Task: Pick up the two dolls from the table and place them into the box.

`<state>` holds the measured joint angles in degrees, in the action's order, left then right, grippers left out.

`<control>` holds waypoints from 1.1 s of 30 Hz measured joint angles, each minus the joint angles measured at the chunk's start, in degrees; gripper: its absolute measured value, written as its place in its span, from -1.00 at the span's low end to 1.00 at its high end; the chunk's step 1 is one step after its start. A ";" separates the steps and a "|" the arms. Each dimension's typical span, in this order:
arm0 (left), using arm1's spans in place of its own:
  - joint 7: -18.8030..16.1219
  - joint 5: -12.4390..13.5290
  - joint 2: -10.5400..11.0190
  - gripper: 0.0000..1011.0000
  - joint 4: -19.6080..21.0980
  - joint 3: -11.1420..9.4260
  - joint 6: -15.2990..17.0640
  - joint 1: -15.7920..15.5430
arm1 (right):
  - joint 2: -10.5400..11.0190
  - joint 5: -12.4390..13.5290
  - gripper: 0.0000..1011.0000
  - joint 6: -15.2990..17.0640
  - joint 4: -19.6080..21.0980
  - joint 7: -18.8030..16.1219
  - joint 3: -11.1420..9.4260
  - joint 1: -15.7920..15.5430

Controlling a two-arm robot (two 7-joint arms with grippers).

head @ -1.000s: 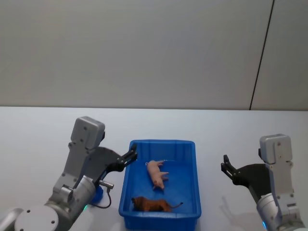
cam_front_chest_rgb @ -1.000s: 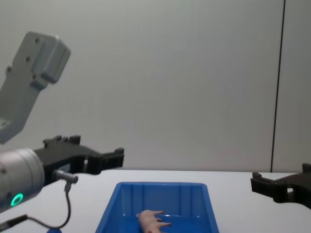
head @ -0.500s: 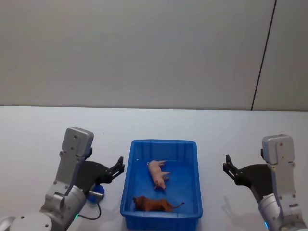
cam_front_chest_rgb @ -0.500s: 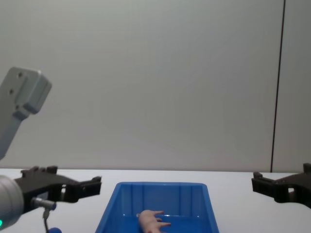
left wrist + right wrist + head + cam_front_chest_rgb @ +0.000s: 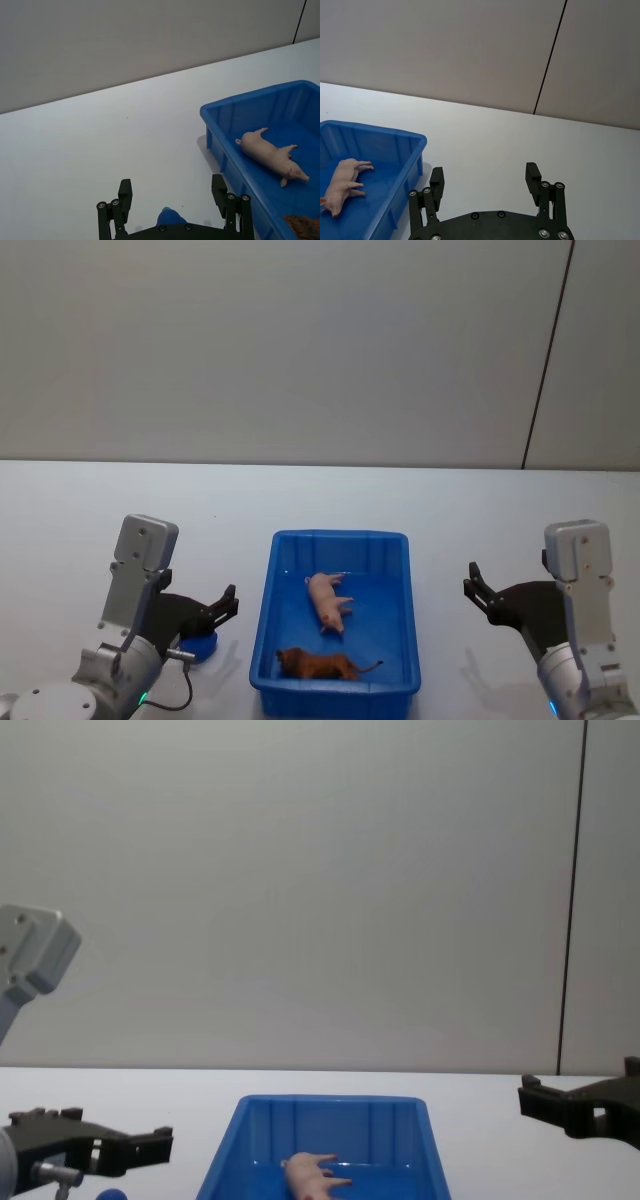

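**Both dolls sitting in the blue bin, both tools empty**

So the pale pink doll [image 5: 327,601] is lying on its side on the floor of the blue bin [image 5: 338,539], roughly in the middle, legs sticking out sideways. The brown lion-like doll [image 5: 316,666] is in there too, down by the bin's near wall, tail trailing off toward the bin's right wall. The two are close but not touching as far as I can see. From the chest view you just get the pink one's body and legs on the bin floor.

The bin itself sits on the white table [image 5: 450,510], about centred between the two arms.

Left tool [image 5: 226,604] is hovering low just off the bin's left wall, outside it, fingers spread wide with nothing between them. The left wrist view shows both fingers [image 5: 125,192] well apart over bare table, with the bin and pink doll off to one side. There's a small blue round thing [image 5: 201,645] on the table right under that arm, beside the bin's left wall; can't tell what it is.

Right tool [image 5: 471,588] is off the bin's right wall, well clear of it, also spread wide and holding nothing. Its wrist view shows the same, fingers [image 5: 436,180] apart above the table.
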<state>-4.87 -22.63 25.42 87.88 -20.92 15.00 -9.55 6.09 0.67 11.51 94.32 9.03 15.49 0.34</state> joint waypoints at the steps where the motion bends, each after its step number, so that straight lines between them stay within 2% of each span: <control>1: 0.07 -0.09 -0.03 0.98 -0.17 0.06 0.27 -0.08 | 0.00 0.00 0.98 0.00 0.00 0.00 0.00 0.00; 15: 3.61 -1.65 -0.81 0.98 -4.61 1.18 4.21 -2.49 | 0.00 0.00 0.98 0.00 0.00 -0.01 0.00 0.00; 33: 7.13 -2.30 -1.99 0.97 -9.24 1.75 6.58 -5.01 | 0.00 0.00 0.98 0.00 0.00 -0.01 0.00 0.00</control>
<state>2.27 -24.93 23.43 78.64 -19.17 21.57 -14.56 6.09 0.66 11.52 94.32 9.02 15.49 0.34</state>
